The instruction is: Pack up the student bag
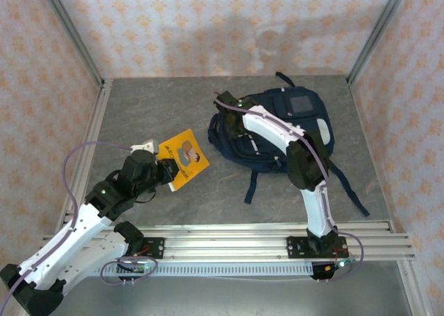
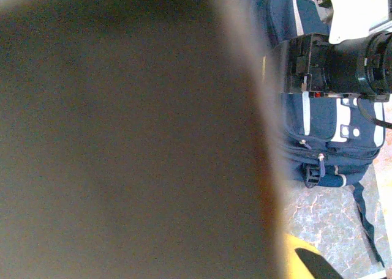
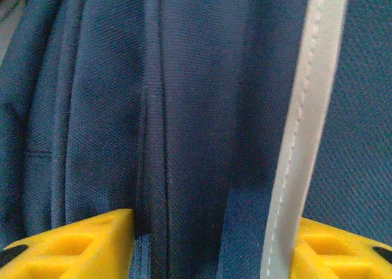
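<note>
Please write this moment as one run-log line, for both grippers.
left gripper: shut on yellow book, left of student bag | right gripper: fingers astride bag fabric, grip unclear | book: not yet in bag

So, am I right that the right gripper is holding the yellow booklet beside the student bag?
Not quite: it is the left gripper that holds the yellow booklet beside the student bag, as the top external view shows.

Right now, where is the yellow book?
In the top view the yellow book is left of centre, held at its near-left edge by the left gripper, with the navy student bag just to its right.
</note>
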`<action>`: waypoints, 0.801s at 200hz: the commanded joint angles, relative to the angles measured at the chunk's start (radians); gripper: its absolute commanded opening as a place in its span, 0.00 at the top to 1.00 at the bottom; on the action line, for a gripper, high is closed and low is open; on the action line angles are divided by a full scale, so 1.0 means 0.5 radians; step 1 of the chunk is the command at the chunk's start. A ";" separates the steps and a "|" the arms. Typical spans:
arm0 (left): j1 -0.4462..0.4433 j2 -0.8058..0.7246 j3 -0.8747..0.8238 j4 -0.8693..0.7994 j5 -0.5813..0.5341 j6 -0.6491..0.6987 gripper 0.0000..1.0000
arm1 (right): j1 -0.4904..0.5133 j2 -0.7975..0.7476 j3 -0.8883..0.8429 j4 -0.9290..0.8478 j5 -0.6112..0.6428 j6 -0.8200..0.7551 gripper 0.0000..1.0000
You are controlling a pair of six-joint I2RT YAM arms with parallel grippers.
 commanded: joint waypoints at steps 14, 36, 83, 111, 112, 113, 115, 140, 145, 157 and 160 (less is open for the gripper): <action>0.049 -0.059 0.008 0.164 0.013 0.055 1.00 | -0.045 0.040 0.075 -0.112 0.061 -0.079 0.80; 0.068 -0.074 -0.008 0.160 0.013 0.052 1.00 | -0.050 -0.054 0.059 -0.137 -0.021 -0.139 0.98; 0.143 -0.048 0.054 0.163 0.081 0.075 1.00 | -0.050 -0.657 -0.403 0.058 -0.275 -0.370 1.00; 0.169 0.007 0.098 0.227 0.154 0.062 1.00 | -0.061 -1.089 -0.715 0.220 -0.538 -0.486 1.00; 0.171 0.010 0.099 0.234 0.160 0.060 1.00 | -0.062 -1.105 -0.726 0.225 -0.544 -0.487 1.00; 0.170 0.014 0.099 0.240 0.166 0.059 1.00 | -0.062 -1.118 -0.735 0.231 -0.547 -0.487 1.00; 0.170 0.021 0.099 0.254 0.182 0.054 1.00 | -0.064 -1.144 -0.751 0.242 -0.559 -0.486 1.00; 0.175 0.102 0.075 0.536 0.444 -0.044 1.00 | -0.163 -1.442 -0.873 0.291 -0.964 -0.504 1.00; 0.175 0.122 0.072 0.588 0.484 -0.072 1.00 | -0.208 -1.489 -0.903 0.307 -1.075 -0.483 1.00; 0.177 0.167 0.073 0.680 0.552 -0.120 1.00 | -0.359 -1.605 -0.987 0.388 -1.429 -0.398 1.00; 0.178 0.179 0.076 0.702 0.562 -0.127 1.00 | -0.396 -1.632 -1.012 0.419 -1.525 -0.366 1.00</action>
